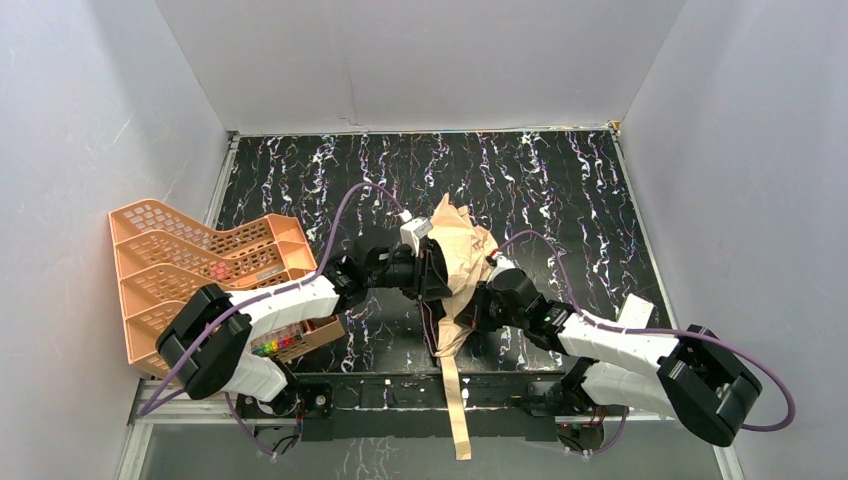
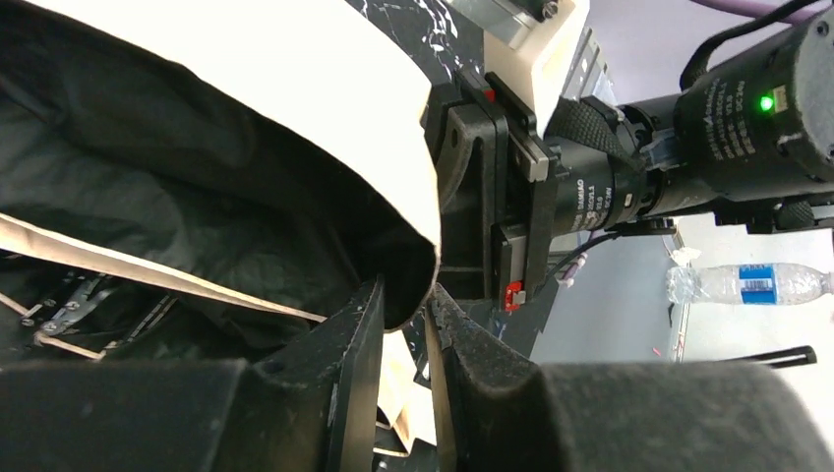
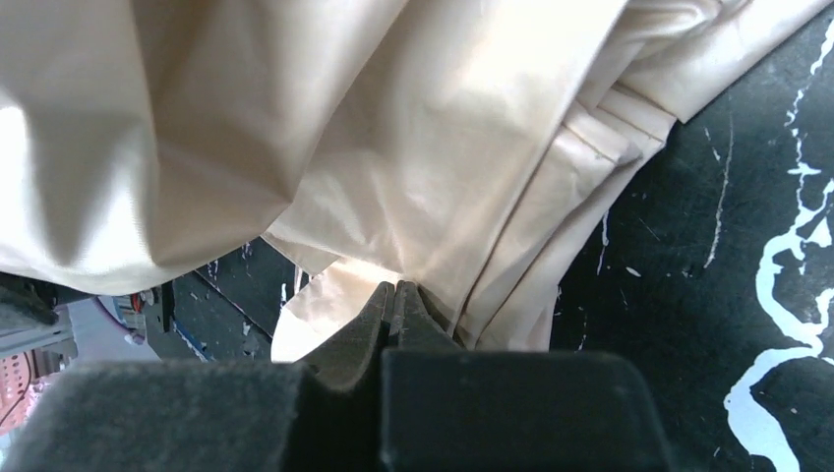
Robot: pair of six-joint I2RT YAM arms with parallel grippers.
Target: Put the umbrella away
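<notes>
The umbrella stands as a crumpled tan bundle at the middle of the black table, its tan strap trailing over the near edge. From the left, my left gripper is at the canopy. In the left wrist view its jaws stand a little apart, with a fold of the canopy, black inside and tan outside, hanging loosely between the tips. My right gripper comes in from the right. Its tips are pressed together where the tan folds converge, pinching the fabric.
An orange mesh tray rack stands at the table's left edge beside the left arm. The right arm's wrist is close in front of the left gripper. A water bottle lies beyond the table. White walls enclose three sides.
</notes>
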